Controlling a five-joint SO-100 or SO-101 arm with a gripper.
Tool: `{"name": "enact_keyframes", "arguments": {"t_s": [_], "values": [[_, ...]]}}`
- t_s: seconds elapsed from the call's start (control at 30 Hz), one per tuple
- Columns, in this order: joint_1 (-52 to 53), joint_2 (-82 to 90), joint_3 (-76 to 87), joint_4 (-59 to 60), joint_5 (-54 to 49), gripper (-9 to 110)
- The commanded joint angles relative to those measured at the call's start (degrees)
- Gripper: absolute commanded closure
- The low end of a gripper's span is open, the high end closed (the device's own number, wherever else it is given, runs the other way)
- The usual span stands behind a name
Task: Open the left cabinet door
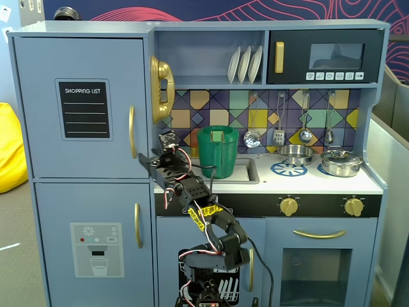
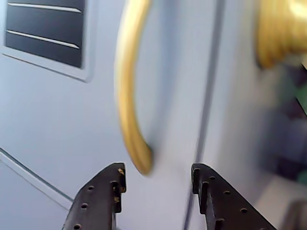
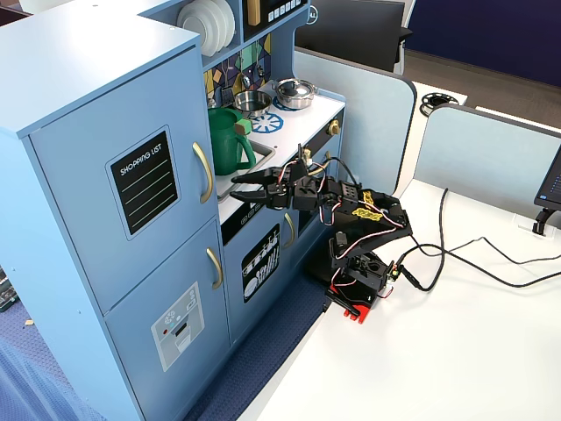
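Your arm reaches toward the toy kitchen with its gripper (image 2: 156,179) spread apart and grasping nothing, the two dark fingers (image 2: 103,194) framing the lower tip of the gold bar handle (image 2: 129,96) in the wrist view without touching it. The left cabinet door (image 1: 80,105), the upper light-blue panel carrying the black "SHOPPING LIST" chalkboard (image 1: 84,109), sits flush and shut at the upper left of the unit in a fixed view, its handle (image 1: 132,132) running upright along its right edge. From the side (in a fixed view) you see the gripper (image 3: 241,186) level with the counter edge, just right of and below that handle (image 3: 203,172), with the green pitcher (image 3: 228,140) standing in the sink behind it. The arm's base (image 3: 355,285) stands on the white table (image 3: 438,351) beside the kitchen.
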Motion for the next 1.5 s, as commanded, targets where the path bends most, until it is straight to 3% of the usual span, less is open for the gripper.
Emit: {"name": "enact_keyframes", "arguments": {"t_s": [0.0, 0.77, 1.1, 1.47], "values": [[-2.5, -4.3, -6.2, -6.2, -2.6, 89], [-4.9, -21.3, -18.1, -12.4, -2.5, 90], [-16.8, -13.8, -11.2, -13.3, -10.9, 91], [-15.3, -4.2, -3.6, -13.4, -11.9, 91]]}}
